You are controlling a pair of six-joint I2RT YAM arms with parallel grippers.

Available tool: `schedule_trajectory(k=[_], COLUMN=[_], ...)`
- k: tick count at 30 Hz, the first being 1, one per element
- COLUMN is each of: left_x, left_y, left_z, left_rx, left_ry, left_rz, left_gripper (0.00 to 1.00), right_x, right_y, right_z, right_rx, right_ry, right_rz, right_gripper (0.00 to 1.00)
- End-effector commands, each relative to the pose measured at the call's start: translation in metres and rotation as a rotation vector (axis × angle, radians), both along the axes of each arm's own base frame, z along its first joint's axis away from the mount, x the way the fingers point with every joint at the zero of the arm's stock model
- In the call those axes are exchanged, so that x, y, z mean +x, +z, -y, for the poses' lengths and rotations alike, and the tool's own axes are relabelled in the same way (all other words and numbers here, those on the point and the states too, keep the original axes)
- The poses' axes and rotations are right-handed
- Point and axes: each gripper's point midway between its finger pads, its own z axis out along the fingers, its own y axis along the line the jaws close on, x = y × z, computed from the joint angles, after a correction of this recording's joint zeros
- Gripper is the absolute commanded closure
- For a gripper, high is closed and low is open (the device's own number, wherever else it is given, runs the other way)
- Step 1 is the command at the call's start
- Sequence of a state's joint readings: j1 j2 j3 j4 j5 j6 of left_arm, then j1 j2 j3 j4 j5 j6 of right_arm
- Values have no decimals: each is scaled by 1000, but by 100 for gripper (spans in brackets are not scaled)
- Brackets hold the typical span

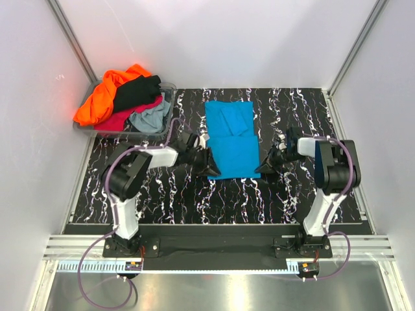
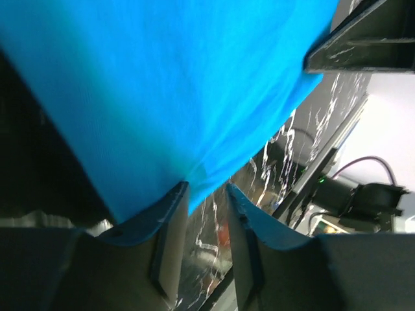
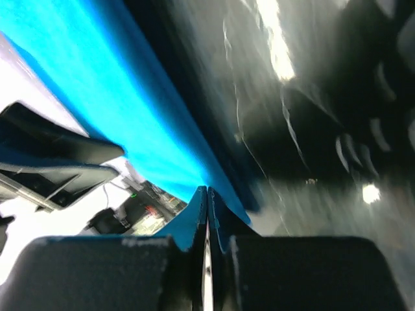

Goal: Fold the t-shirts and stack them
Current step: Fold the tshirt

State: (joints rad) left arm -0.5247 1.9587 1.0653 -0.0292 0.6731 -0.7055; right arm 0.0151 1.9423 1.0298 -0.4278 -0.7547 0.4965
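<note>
White walls close in a black table (image 1: 194, 201) veined with white marbling. At the frame's centre lies the turquoise t-shirt (image 1: 232, 139), a bright, plain blue. It is folded into a tall, narrow rectangle, with a smaller folded panel creasing its upper half.

The left gripper (image 1: 211, 168) sits at the shirt's lower left corner. In the left wrist view its fingers (image 2: 170, 220) stand apart, table showing between them and the cloth's edge draped by one tip.

The right gripper (image 1: 264, 166) is at the lower right corner. Its wrist view is blurred, but the fingers (image 3: 194, 217) are pressed together where the blue hem meets them, seemingly nipping it.

At upper left, a clear bin (image 1: 172, 97) holds orange (image 1: 104, 97), black (image 1: 137, 91), crimson (image 1: 120, 120) and grey (image 1: 152, 116) shirts in a crumpled heap.
</note>
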Motion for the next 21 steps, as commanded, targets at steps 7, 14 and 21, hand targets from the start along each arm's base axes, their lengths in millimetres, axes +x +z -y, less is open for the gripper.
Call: schedule_trajectory(k=[7,14,21], left_x=[-30,-19,-29], left_y=[55,-12,10], left_z=[-13,-18,-41], left_rx=[-28,46,67], left_ry=[21,49,100], left_rz=[54,-34,52], left_gripper=[55,60,58], right_x=[-16,-13,-42], right_y=[48,8,11], right_z=[-8,-44,12], right_rx=[-145,-39,-154], right_ry=[71,110,25], right_rz=[129,55,90], right_gripper=[87,78,63])
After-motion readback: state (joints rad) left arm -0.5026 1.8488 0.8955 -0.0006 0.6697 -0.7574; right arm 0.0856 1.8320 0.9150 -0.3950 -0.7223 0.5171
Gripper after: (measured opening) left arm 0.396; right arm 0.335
